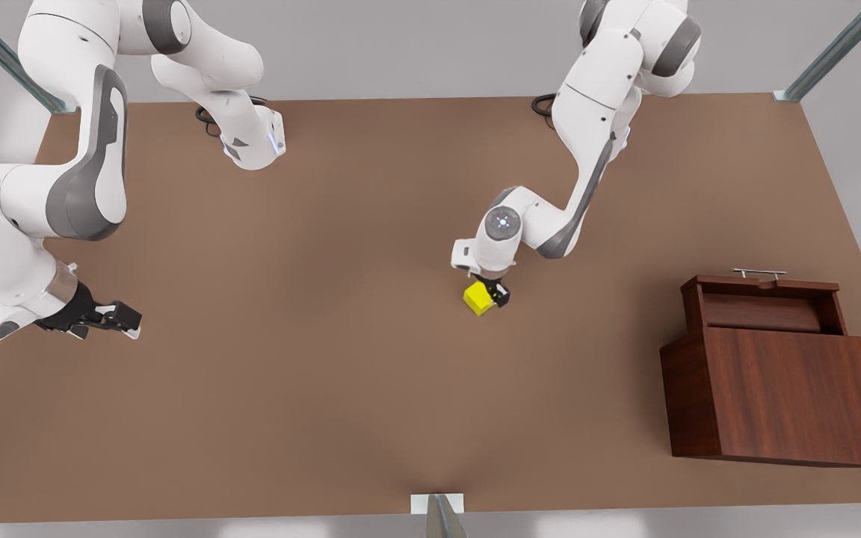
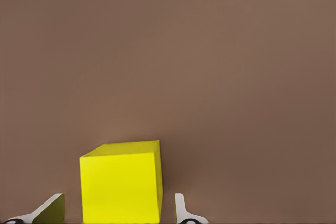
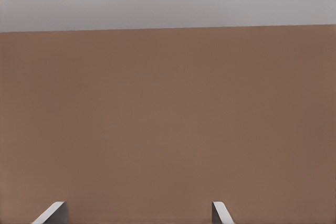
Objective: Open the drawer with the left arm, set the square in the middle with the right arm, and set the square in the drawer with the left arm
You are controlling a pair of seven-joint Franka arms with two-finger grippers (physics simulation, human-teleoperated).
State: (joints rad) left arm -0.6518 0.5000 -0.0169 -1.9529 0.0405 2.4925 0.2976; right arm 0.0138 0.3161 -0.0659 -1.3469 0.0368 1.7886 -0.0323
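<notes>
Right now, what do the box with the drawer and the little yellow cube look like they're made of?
The box with its drawer: dark reddish wood, going by the visible grain, satin finish. The square: plain, matte yellow, perhaps plastic or foam; no texture tells.

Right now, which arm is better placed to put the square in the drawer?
Left. Its pincer straddles the square, fingers open either side, not yet clamped. The drawer is already pulled out. The right pincer waits open over the table's right side.

Legible markings: none.
No text, label, brand, number or sign reads on the white robot arms, the dark reddish-brown wooden box or the matte brown counter.
</notes>
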